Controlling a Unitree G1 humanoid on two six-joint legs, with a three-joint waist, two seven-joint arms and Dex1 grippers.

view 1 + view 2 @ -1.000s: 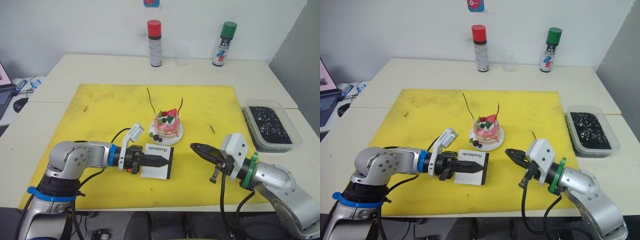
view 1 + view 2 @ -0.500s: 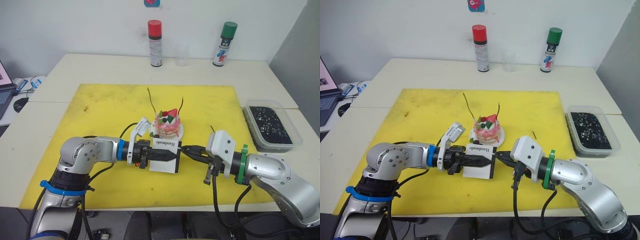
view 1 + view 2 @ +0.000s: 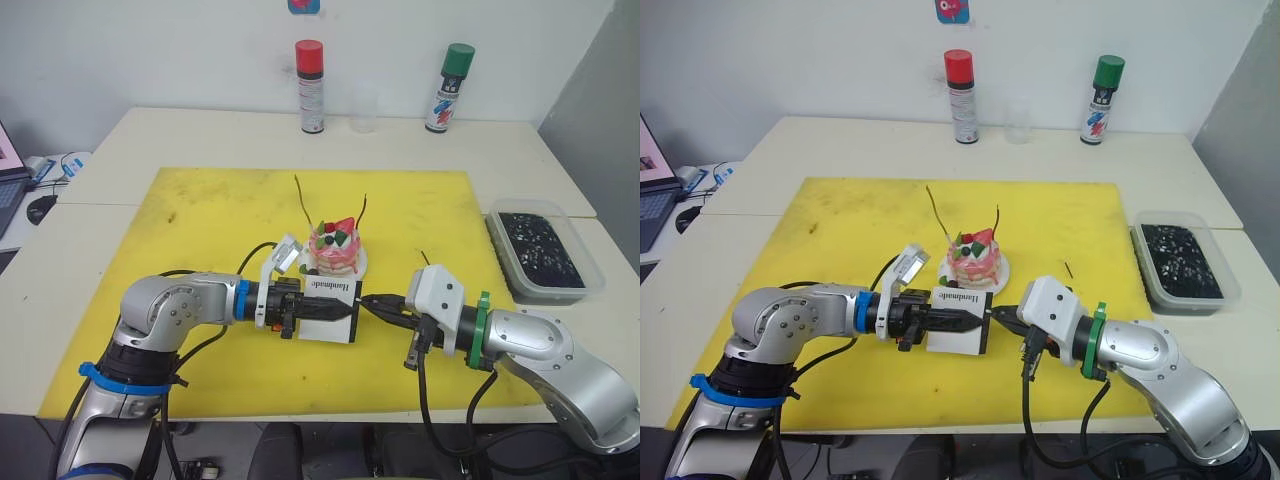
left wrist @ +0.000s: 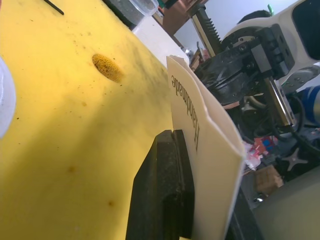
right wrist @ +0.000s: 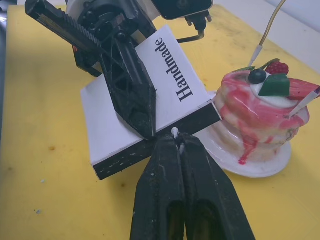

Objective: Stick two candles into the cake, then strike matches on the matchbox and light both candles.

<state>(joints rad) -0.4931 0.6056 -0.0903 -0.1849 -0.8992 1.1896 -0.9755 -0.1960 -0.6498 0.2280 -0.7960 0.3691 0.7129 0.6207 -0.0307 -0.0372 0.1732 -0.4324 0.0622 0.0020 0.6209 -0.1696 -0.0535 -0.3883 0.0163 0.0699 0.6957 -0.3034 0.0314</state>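
Yellow mat [image 3: 200,215] on pale surface [image 3: 180,135]. Left claw [image 3: 330,310]: clamped on matchbox [image 3: 325,305], held tilted just before cake [image 3: 334,248]. Right claw [image 5: 176,145]: fingers together, pinching white-tipped match [image 5: 175,133] against the matchbox's dark edge. Both candles [image 3: 300,199] stand in cake. Clear tub [image 3: 540,255]: dark contents, unidentifiable.
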